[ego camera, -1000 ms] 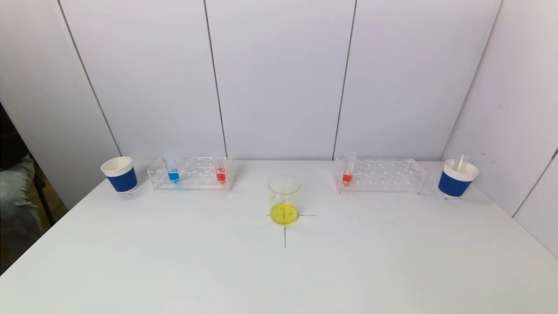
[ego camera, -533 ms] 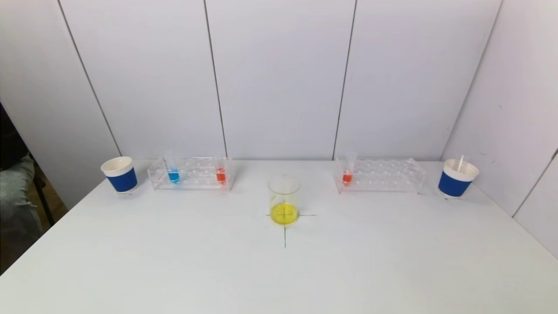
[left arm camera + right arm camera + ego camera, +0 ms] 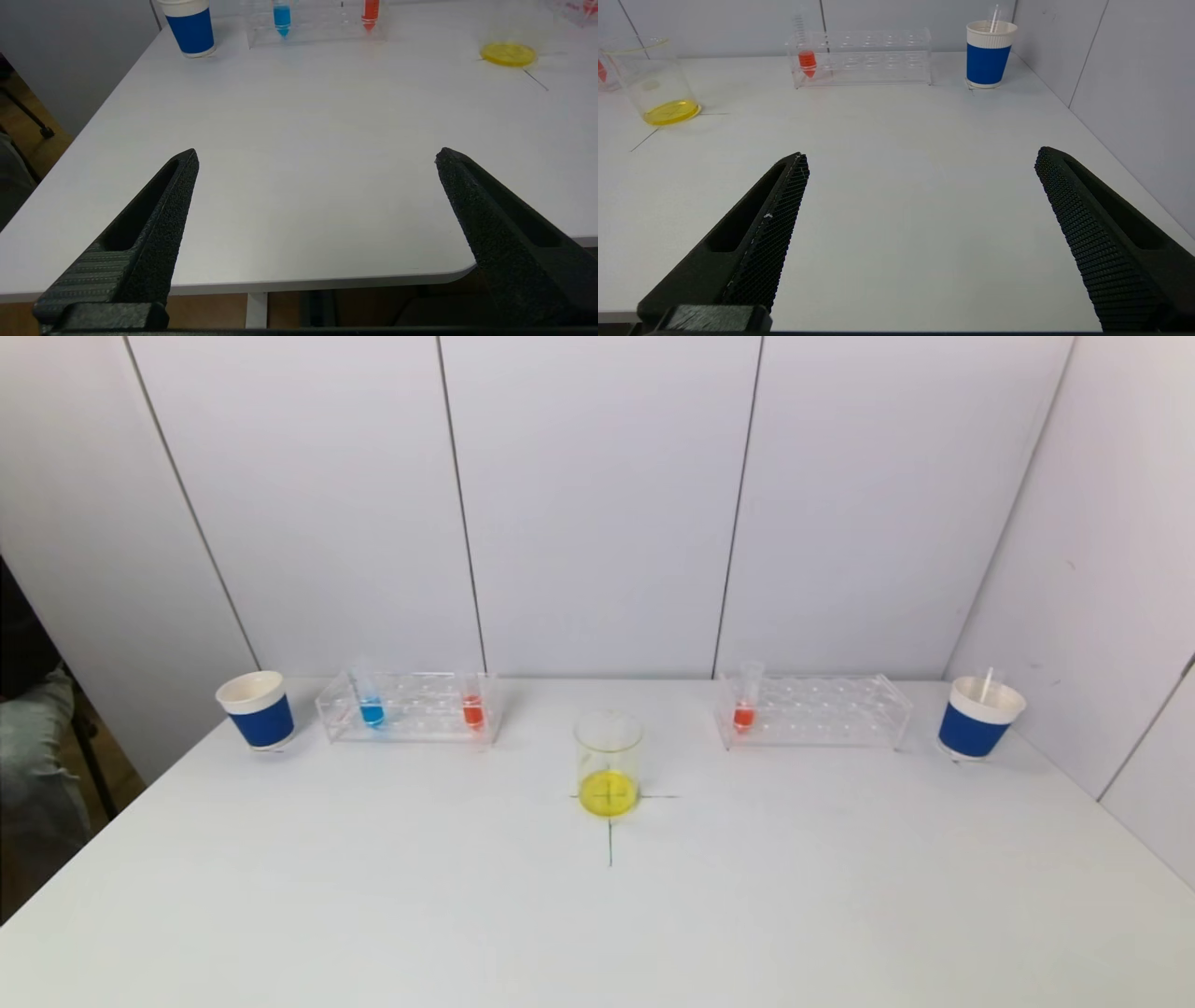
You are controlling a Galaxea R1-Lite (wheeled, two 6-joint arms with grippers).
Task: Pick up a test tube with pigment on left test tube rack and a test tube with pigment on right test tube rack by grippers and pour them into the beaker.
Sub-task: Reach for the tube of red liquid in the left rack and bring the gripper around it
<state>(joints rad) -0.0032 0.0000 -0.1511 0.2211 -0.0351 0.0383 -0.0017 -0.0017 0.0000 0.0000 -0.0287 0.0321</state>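
We hold at start, nothing picked. Left gripper [image 3: 315, 156] and right gripper [image 3: 920, 156] spread wide, empty, at table's near edge. Left rack [image 3: 408, 707], blue tube [image 3: 371, 705] and red tube [image 3: 472, 702], far-left; right rack [image 3: 814, 710], red-orange tube [image 3: 744, 707], far-right. Beaker [image 3: 608, 763] centre, yellow liquid inside. Next we judge: reach to far edge, straddle tubes.

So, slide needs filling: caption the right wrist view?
Open right pincer high over table, facing rack with red tube.
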